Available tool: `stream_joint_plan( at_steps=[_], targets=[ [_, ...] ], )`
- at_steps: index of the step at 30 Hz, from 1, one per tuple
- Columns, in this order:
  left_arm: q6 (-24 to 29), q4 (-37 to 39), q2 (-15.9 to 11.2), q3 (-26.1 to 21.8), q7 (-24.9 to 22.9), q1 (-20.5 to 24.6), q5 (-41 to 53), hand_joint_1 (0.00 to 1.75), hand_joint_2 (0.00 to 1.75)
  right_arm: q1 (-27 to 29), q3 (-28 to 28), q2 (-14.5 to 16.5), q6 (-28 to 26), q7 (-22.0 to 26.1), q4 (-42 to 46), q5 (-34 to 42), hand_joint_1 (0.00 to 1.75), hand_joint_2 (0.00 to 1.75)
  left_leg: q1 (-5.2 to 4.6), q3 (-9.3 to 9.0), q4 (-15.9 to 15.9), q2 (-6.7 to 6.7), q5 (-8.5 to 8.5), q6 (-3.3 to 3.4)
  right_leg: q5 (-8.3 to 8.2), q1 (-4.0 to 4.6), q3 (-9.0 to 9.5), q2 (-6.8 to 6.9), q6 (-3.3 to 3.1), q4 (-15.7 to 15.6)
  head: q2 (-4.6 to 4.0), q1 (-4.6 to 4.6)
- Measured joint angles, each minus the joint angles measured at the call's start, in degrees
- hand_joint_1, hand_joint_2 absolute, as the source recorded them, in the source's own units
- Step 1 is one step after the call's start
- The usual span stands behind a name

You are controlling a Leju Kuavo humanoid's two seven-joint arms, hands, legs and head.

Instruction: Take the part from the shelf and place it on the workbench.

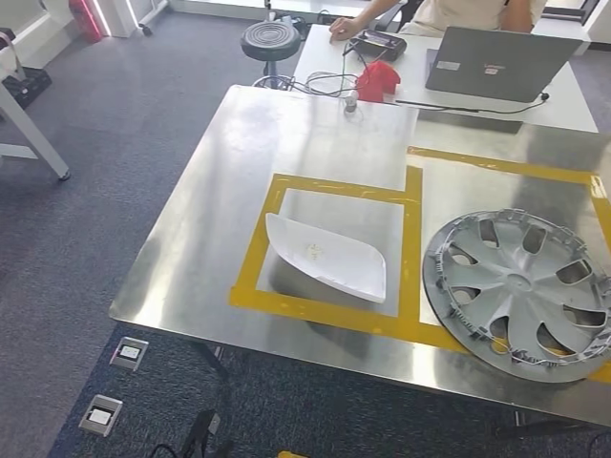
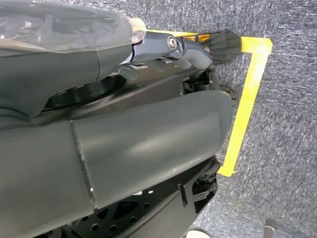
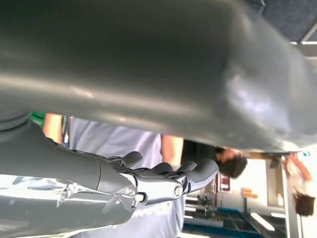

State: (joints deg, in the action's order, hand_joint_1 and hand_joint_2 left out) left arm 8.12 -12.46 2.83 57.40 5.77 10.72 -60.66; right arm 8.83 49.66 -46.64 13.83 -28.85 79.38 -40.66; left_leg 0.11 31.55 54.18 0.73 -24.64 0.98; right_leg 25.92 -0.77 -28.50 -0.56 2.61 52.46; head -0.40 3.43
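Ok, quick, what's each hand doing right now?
Left hand: open, fingers stretched out, nothing in them.
Right hand: open, fingers apart and nearly straight, holding nothing.

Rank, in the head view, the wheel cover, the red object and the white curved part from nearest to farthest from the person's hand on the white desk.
1. Red object, on the desk near the person's hand.
2. White curved part, mid-workbench.
3. Wheel cover, workbench's right front.
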Motion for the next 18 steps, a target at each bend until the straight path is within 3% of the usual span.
stream_joint_plan(
  at_steps=[18],
  targets=[
    [0.7, 0.0, 0.9, -0.5, -0.2, 0.0, -0.2, 0.00, 0.00, -3.2, 0.0, -1.1, 0.0, 0.8, 4.2, 0.9, 0.00, 0.00, 0.00, -0.01, -0.1, 0.02, 0.00, 0.00, 0.01, 0.00, -0.02, 0.01, 0.00, 0.0, -0.01, 0.00]
  ],
)
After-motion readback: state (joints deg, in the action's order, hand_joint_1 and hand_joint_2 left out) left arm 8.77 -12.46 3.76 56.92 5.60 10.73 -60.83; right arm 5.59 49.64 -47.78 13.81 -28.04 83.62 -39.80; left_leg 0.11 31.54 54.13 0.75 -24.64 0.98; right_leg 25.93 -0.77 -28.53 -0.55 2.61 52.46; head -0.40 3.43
